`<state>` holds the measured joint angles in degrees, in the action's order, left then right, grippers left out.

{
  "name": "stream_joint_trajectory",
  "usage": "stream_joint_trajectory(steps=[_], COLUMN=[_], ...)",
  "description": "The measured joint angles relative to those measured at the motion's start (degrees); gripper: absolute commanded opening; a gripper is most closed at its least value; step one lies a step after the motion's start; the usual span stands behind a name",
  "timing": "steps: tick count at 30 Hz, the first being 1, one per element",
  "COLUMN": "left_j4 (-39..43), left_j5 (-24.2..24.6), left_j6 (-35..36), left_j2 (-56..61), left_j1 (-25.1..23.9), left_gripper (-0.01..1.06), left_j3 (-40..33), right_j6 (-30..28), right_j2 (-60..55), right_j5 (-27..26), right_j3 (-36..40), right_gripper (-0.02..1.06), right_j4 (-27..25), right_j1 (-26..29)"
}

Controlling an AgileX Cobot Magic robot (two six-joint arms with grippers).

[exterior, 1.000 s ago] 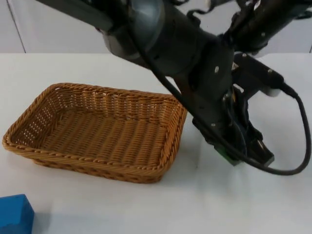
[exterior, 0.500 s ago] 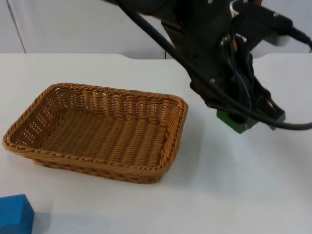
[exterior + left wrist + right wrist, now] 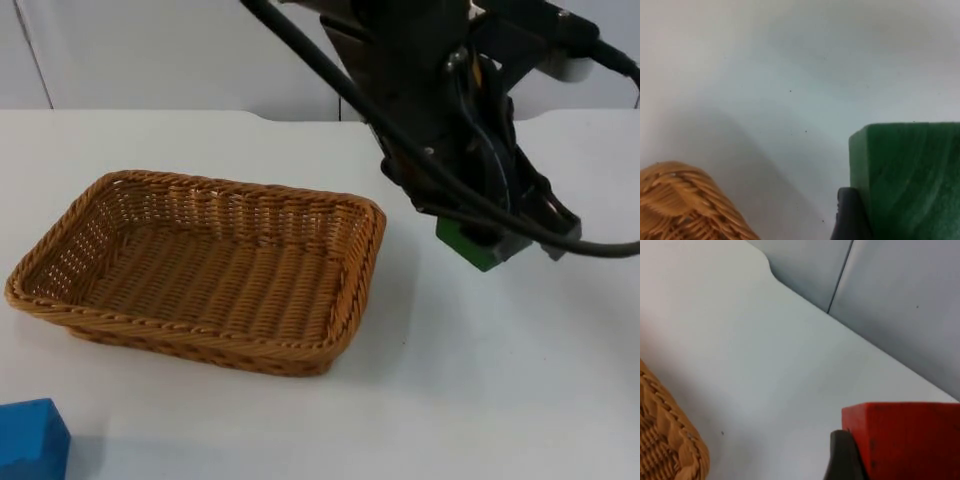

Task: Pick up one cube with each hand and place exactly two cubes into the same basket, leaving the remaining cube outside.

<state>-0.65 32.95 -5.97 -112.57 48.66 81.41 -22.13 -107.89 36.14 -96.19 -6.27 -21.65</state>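
The blue cube [image 3: 32,440] lies untouched on the counter [image 3: 480,400], well apart from both sets of fingers and outside the wicker basket [image 3: 200,265], which holds nothing yet. In the last second the green cube [image 3: 468,243] has gone further up into the air, so the pickup looks done and the carry to the basket seems to be the step in hand.

The left gripper [image 3: 478,245] hangs above the counter just past the basket's right-hand rim, its fingers closed on the green cube. In the left wrist view that cube [image 3: 910,180] sits tight against a black fingertip [image 3: 850,215], with the basket's corner [image 3: 685,205] off to one side below. The left arm reaches down steeply to get there.

In the right wrist view a red cube [image 3: 905,440] is pressed against a black fingertip [image 3: 842,457] of the right gripper [image 3: 890,460], raised over the counter, with the basket's rim [image 3: 670,450] near and the grey partition wall [image 3: 880,295] beyond.
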Motion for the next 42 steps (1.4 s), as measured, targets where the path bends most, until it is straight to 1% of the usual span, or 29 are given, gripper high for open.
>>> stream_joint_trajectory(steps=[4, 8, 9, 13, 19, 21, 24, 30, 32, 34, 36, 38, 42], left_j4=[0.00, 0.98, 0.98, 5.43, 12.55, 13.81, 15.23, 15.57, 15.43, 15.20, 15.20, 15.20, 15.20], left_j5=[0.70, -0.14, -0.14, -2.46, -2.69, -2.69, -2.69, -2.69, -2.69, -2.43, -2.18, -1.89, -3.42], left_j6=[0.00, 0.43, 0.43, 4.07, 9.75, 10.79, 11.82, 12.19, 12.19, 12.30, 12.30, 12.30, 12.30], left_j2=[0.38, 2.87, 2.87, 6.33, 9.69, 10.45, 11.53, 12.49, 12.61, 12.85, 13.24, 14.10, 16.74], left_j1=[0.00, 0.00, 0.00, 0.00, 0.00, 0.00, 0.00, -0.71, -2.30, -5.00, -5.90, -7.93, -11.18], left_gripper=[0.00, 0.00, 0.00, 0.00, 0.00, 0.00, 0.00, 0.00, 0.00, 0.00, 0.00, 0.00, 0.00], left_j3=[-0.38, -4.16, -4.16, -9.91, -15.66, -16.90, -18.08, -18.66, -18.66, -18.66, -18.66, -18.95, -21.69], right_j6=[0.10, 0.88, 0.88, 1.70, 1.79, 1.79, 1.79, 0.30, -0.66, -0.97, -1.05, -1.19, -1.19], right_j2=[0.00, 0.00, 0.00, 0.00, 0.00, 0.00, 0.00, 0.00, 0.00, 0.00, 0.00, 0.00, 0.00], right_j5=[1.45, 2.10, 2.10, 3.48, 4.97, 5.10, 5.93, 6.29, 6.55, 6.65, 6.80, 6.93, 7.26], right_j3=[0.00, 0.00, 0.00, 0.00, 0.00, 0.00, 0.00, 0.00, 0.00, 0.00, 0.00, 0.00, 0.00], right_gripper=[0.00, 0.00, 0.00, 0.00, 0.00, 0.00, 0.00, 0.00, 0.00, 0.00, 0.00, 0.00, 0.00], right_j4=[0.00, 0.00, 0.00, 0.00, -0.11, -0.11, -1.74, -2.66, -2.66, -2.76, -2.76, -2.76, -4.51], right_j1=[0.00, 0.00, 0.00, 0.00, 0.00, 0.00, 0.00, -1.10, -2.61, -4.05, -5.06, -5.69, -6.10])
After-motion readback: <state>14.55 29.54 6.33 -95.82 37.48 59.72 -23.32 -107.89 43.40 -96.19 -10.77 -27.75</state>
